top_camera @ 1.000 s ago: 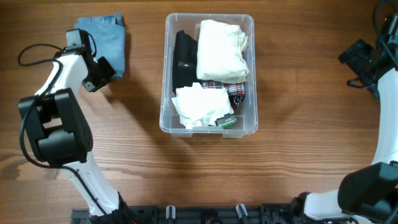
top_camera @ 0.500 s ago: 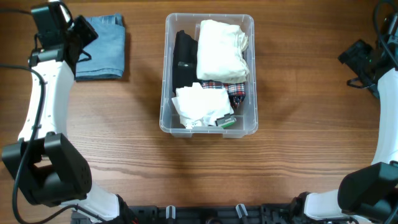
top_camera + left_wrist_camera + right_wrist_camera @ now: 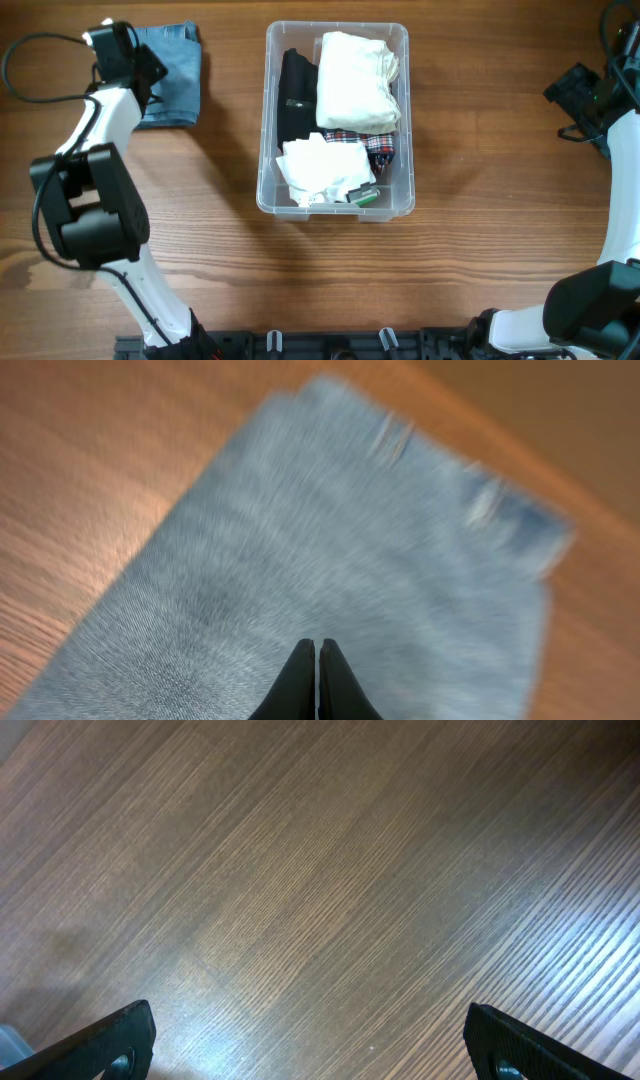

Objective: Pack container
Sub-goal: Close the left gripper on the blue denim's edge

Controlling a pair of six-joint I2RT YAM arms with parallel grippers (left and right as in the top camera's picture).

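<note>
The clear plastic container [image 3: 262,195] stands in the middle of the table. It holds a folded white cloth [image 3: 357,80], a black item [image 3: 295,95], a plaid cloth [image 3: 375,142] and a crumpled white piece [image 3: 322,170]. A folded light-blue denim cloth [image 3: 175,75] lies at the far left; it fills the left wrist view [image 3: 330,550]. My left gripper [image 3: 317,648] is shut and empty just above this cloth, at its left edge in the overhead view [image 3: 140,75]. My right gripper [image 3: 310,1040] is open and empty over bare wood at the far right [image 3: 578,95].
The table is brown wood. A corner of something pale shows at the lower left edge of the right wrist view [image 3: 8,1040]. A black rail [image 3: 330,345] runs along the table's front edge.
My left arm has swung about at the denim cloth: lower beside it, then up to the far left corner, now back over the cloth's left edge. The right arm and the container's contents have not moved.
</note>
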